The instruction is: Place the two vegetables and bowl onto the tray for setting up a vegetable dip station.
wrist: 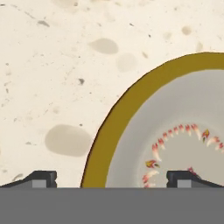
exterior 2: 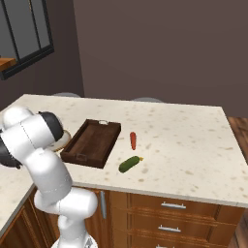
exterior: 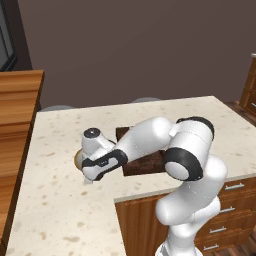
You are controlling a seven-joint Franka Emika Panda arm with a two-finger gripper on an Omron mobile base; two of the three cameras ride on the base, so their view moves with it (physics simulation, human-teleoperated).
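Note:
In the hand view my gripper (wrist: 111, 178) is open and points down over the bowl (wrist: 175, 131). One fingertip (wrist: 39, 178) is outside the tan rim and the other is over the off-white inside, which has a red pattern. A sliver of the bowl (exterior: 77, 159) shows past my hand, left of the dark-brown tray (exterior: 146, 163). The tray (exterior 2: 92, 142) holds nothing. The red chilli (exterior 2: 133, 140) lies right of it on the counter. The dark-green cucumber (exterior 2: 129, 164) lies nearer the front edge. My arm hides most of the bowl in both base views.
The speckled cream counter (exterior 2: 184, 140) forms an L, with wooden drawers (exterior 2: 169, 213) below its front edge. A wooden cabinet side (exterior: 17, 105) stands at the left. Two grey stool tops (exterior: 57, 107) peek over the far edge.

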